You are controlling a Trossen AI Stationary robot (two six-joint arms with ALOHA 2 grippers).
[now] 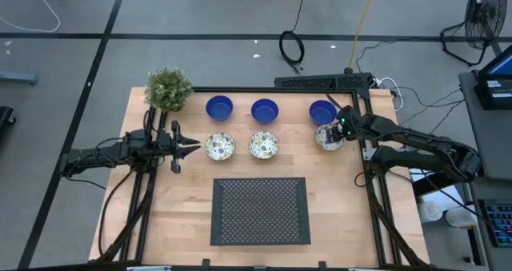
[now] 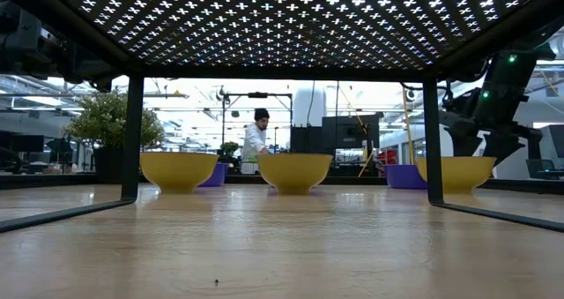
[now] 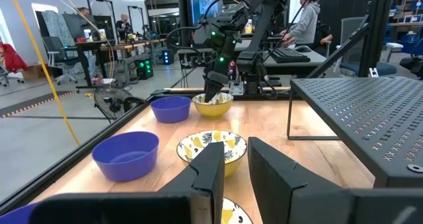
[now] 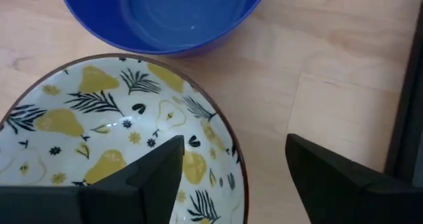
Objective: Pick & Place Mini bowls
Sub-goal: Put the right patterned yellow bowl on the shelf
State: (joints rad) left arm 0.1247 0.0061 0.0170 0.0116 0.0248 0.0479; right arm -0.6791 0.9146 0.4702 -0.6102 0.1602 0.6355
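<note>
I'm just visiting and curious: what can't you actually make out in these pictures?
- High view: the right hand covers part of the right patterned bowl.
- Low view: the blue bowls are mostly hidden behind the patterned bowls.
- Right wrist view: the blue bowl is cut off by the picture's edge.
- Left wrist view: the left hand hides part of the nearest patterned bowl.

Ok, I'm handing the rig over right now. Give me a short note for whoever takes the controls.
Right tool: open, straddling the rim of the rightmost patterned bowl, one finger inside, one outside; not gripping yet.
Left tool: waiting left of the bowls beside the plant, holding nothing.
Bowls: three blue bowls in the back row, three patterned in front, all on the table.
Black perforated rack: nothing on top.
Done: no bowl lifted or placed.
Left: close on the right bowl, lift and place it, then likely the other five.
</note>
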